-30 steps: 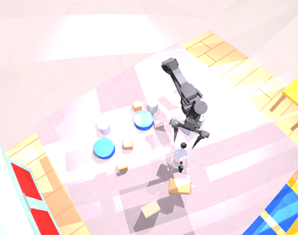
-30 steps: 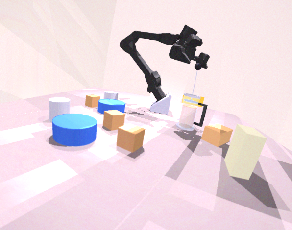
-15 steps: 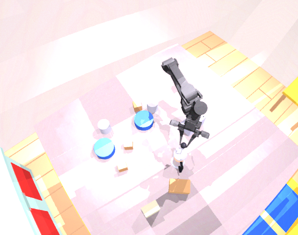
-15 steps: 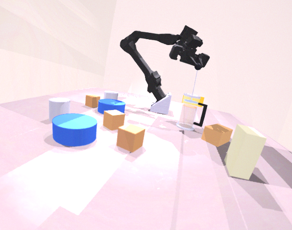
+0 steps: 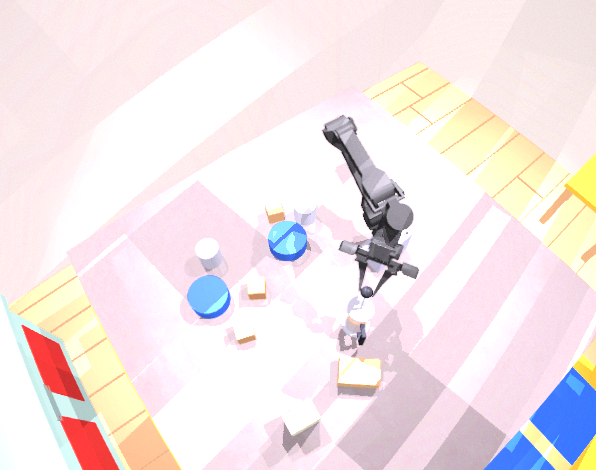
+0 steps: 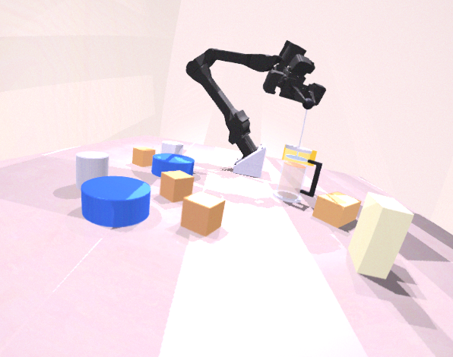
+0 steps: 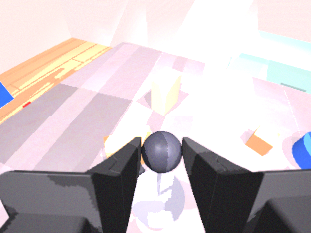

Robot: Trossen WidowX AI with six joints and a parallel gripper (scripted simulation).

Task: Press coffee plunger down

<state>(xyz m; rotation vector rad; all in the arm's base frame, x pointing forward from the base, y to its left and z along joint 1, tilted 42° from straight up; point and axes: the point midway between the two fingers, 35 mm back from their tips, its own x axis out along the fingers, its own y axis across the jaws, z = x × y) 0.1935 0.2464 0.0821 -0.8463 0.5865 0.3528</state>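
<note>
Evidently, reading the exterior view left to right around the press, a squat, round, solid blue disc (image 5: 208, 303) (image 6: 115, 203) (image 7: 301, 151) lies at nine o'clock. The clear cylindrical coffee press with a black handle (image 5: 355, 324) (image 6: 291, 180) (image 7: 166, 205) stands on the table; at twelve, the black gripper (image 5: 367, 290) (image 6: 308, 101) (image 7: 161, 142) pinches its raised plunger's round black knob (image 5: 366, 291) (image 6: 308, 103) (image 7: 161, 152). A tall cream block (image 5: 301, 417) (image 6: 380, 236) (image 7: 164, 96) stands at four.

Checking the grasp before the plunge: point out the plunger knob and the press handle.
Plunger knob (image 5: 366, 291) (image 6: 308, 103) (image 7: 161, 152): top, exterior, wrist; ball's middle.
Press handle (image 5: 362, 333) (image 6: 316, 178): top, exterior; black grip.
</note>
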